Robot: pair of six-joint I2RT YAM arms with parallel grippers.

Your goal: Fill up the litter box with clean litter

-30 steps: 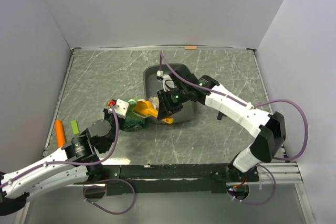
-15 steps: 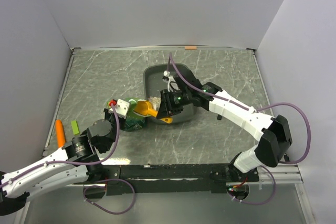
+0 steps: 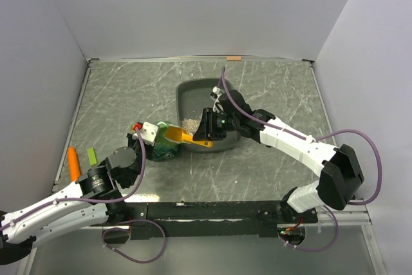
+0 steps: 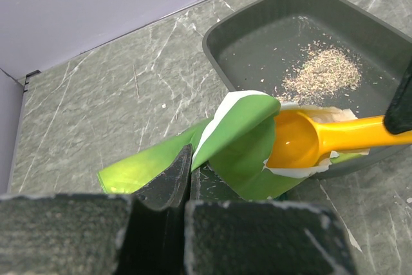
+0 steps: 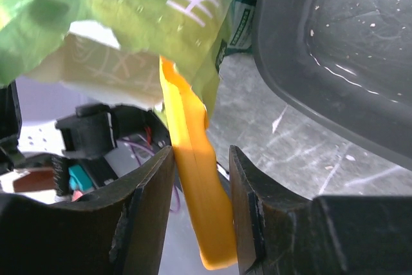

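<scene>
Far left of the table point(image 3: 116, 94): an orange stick-shaped object point(image 3: 74, 162) and a small green strip point(image 3: 92, 156) lie side by side, well apart from everything else.

The left arm reaches in from the bottom-left corner. The left gripper point(image 4: 188, 159) is fully closed, its fingers pinching a fold at the back edge of the green bag point(image 4: 238, 140). The bag is held up by its top with its torn mouth facing the litter box point(image 4: 219, 43) and the lip just reaching above the box's near rim.

The bowl of the orange scoop point(image 4: 296, 140) sits inside the bag mouth. Its handle runs out to the right across the box's near rim.

The right gripper point(image 5: 199, 152) has its fingers point(image 5: 148, 210) partway apart on either side of the scoop handle. In the wrist view the handle brushes one finger near the tip, and bare gaps show on both sides lower down (a loose straddle, not a firm clamp).

The litter box sits at centre-back of the table, just right of the bag. The clean litter point(image 4: 322, 72) is a small thin patch on the box floor at the near-left corner, with stray grains scattered around it. Most of the floor is bare grey plastic.

The right arm arcs in from the bottom-right corner.
</scene>
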